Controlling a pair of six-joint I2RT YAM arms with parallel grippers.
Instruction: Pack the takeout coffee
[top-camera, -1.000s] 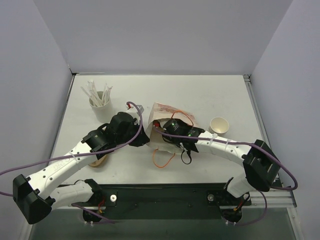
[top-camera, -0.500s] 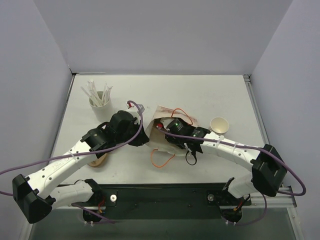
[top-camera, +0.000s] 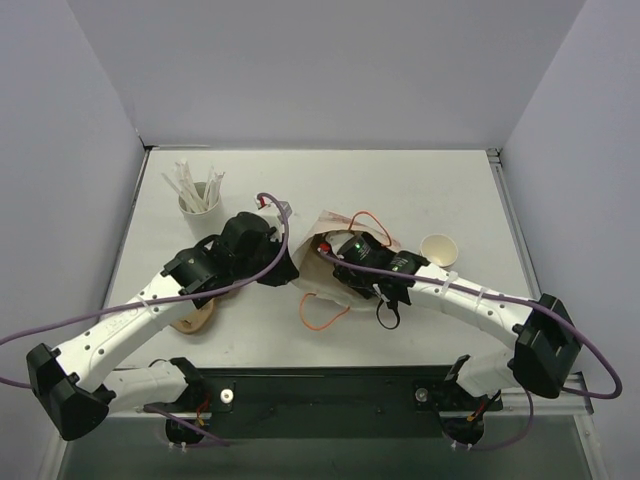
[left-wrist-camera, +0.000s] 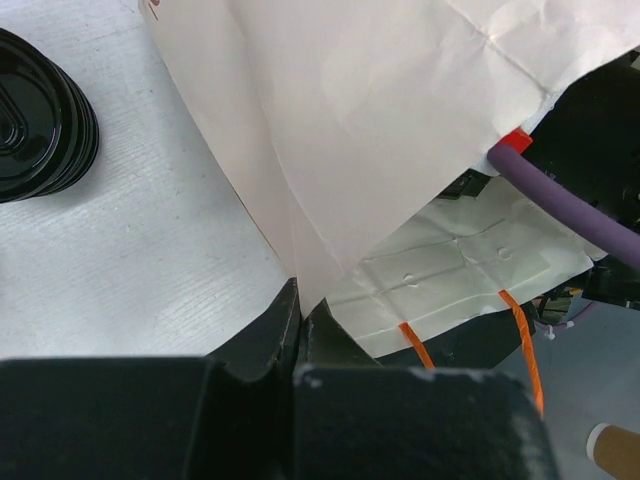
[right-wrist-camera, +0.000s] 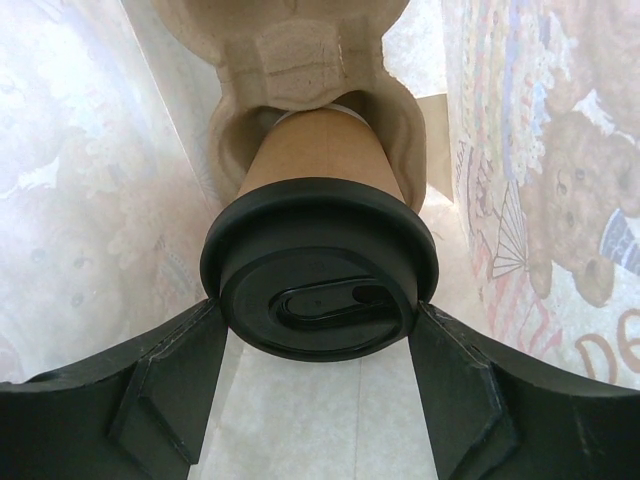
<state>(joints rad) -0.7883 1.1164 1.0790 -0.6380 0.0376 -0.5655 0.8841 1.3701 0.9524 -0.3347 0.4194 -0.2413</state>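
Note:
The takeout coffee (right-wrist-camera: 320, 290), a brown paper cup with a black lid, lies inside the white paper bag (left-wrist-camera: 380, 130), its base seated in a pulp cup carrier (right-wrist-camera: 300, 60). My right gripper (right-wrist-camera: 318, 310) reaches into the bag with both fingers pressed against the sides of the lid. In the top view the right gripper (top-camera: 338, 262) is at the bag's mouth (top-camera: 330, 222) and the cup is hidden. My left gripper (left-wrist-camera: 300, 300) is shut on the bag's edge and holds it up; from above it sits at the bag's left side (top-camera: 290, 270).
A stack of black lids (left-wrist-camera: 40, 115) lies left of the bag. Lidless paper cups (top-camera: 438, 250) stand right of the bag, and a white cup of stirrers (top-camera: 198, 195) at the back left. One of the bag's orange handles (top-camera: 322, 315) trails toward the near edge; the other arches up at the bag's back side.
The right arm's elbow has swung right and toward the near edge while its gripper stays in the bag. The left wrist has shifted slightly away with the bag's edge.

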